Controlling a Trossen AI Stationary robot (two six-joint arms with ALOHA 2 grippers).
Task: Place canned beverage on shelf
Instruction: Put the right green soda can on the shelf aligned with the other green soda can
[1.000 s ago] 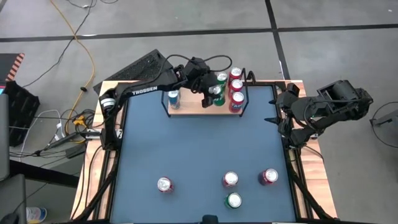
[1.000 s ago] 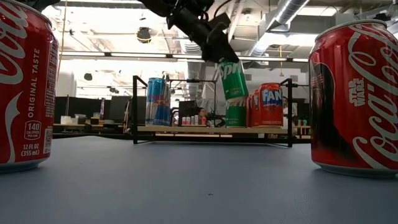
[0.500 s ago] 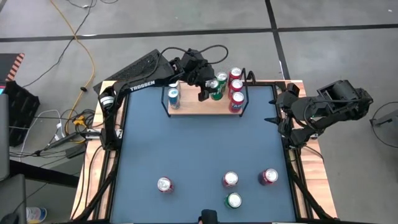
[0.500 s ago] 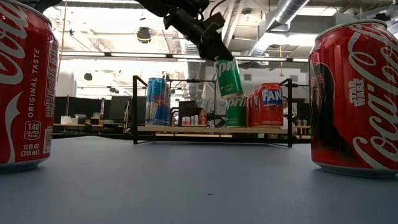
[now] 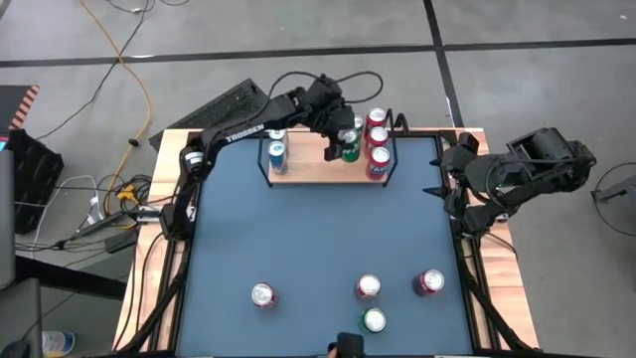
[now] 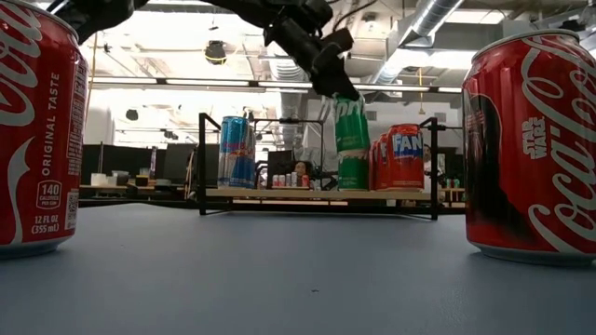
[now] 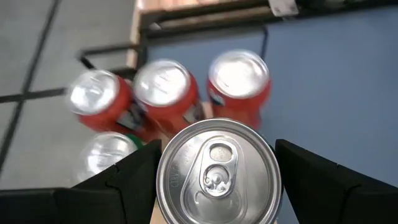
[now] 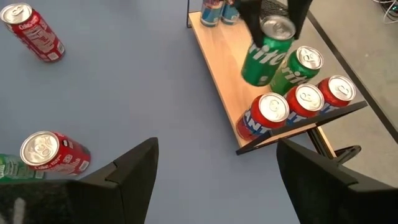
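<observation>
My left gripper [image 5: 342, 137] is shut on a green Sprite can [image 6: 352, 125] above the shelf [image 5: 306, 165], a light-wood board with black wire ends at the table's far edge. On the board stand two blue cans [image 5: 277, 153] at its left end. At its right end stand another green can [image 8: 300, 68] and three red cans [image 5: 377, 159]. The held can hangs next to the standing green one. My right gripper [image 5: 440, 177] waits open and empty at the table's right edge. My left gripper pinches the green can between its two fingers [image 7: 127, 180] on opposite sides of the wall, just below the top rim [image 7: 166, 186]. The fingers come from above, slanting down. The can hangs below them, slightly tilted, lid up, its bottom [image 6: 352, 151] clear of the board.
Three red cans [image 5: 263, 295], [image 5: 369, 287], [image 5: 430, 282] and a green can [image 5: 374, 320] stand near the table's near edge. The shelf's middle [image 8: 217, 68] is bare wood. A black keyboard [image 5: 224, 107] lies on the floor behind the table.
My left gripper has reached a little toward the table's far edge over the shelf, keeping hold of the green can. The can rose and tipped, then came back down nearer upright, and stayed clear of the board.
</observation>
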